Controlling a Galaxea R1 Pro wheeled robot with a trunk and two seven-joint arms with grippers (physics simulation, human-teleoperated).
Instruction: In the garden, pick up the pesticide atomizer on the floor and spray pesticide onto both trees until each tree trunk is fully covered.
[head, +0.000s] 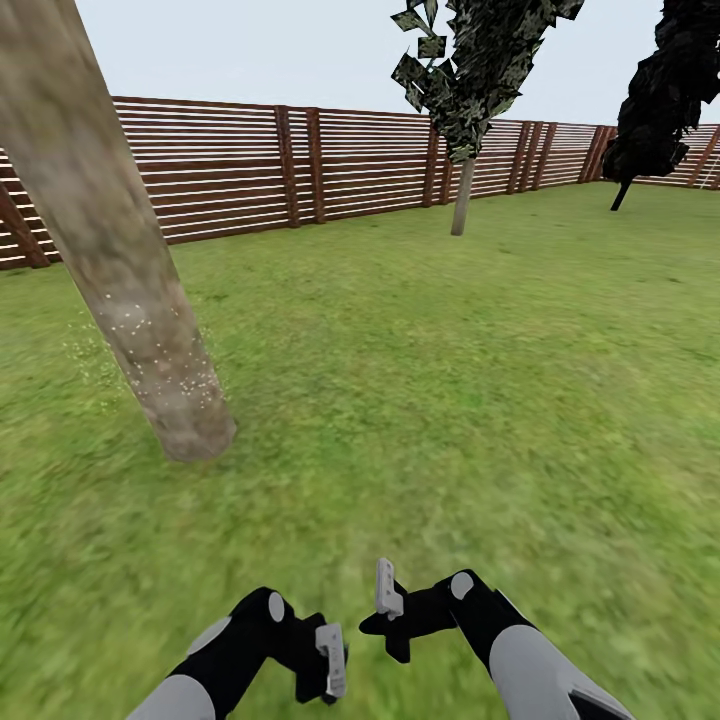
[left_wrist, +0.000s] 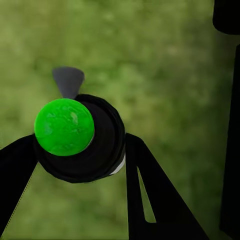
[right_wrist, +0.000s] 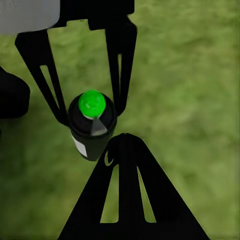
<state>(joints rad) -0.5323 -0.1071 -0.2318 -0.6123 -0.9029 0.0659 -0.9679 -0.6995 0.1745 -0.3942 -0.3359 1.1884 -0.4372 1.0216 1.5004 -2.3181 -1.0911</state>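
Left tool (left_wrist: 80, 150) is clamped on the pesticide atomizer (left_wrist: 82, 140), its two dark fingers pressed against either side of the black can. The right wrist view confirms it: the same fingers straddle the can above the grass. Whether the right tool (head: 392, 612) is wide or narrow I cannot tell; in the head view it is empty, held just beside the left one, low over the floor (head: 450, 400).

The atomizer is a short black cylinder with a bright green round cap, a grey nozzle jutting from under the cap, and a white label on its side.

The near tree trunk (head: 110, 250) stands ahead and to the left, thick, mottled beige-grey and leaning in the picture. Fine white specks of pesticide (head: 165, 350) dot its lower part and the grass beside it, while the upper trunk looks bare. The second tree (head: 463, 190) stands well apart by the wooden fence (head: 250, 170), and its thin trunk shows no specks.

By my reading, the spraying of the first trunk is under way but unfinished. The next move calls for raising the can, turning the nozzle toward the bare upper bark and sweeping along it, before driving to the far tree.
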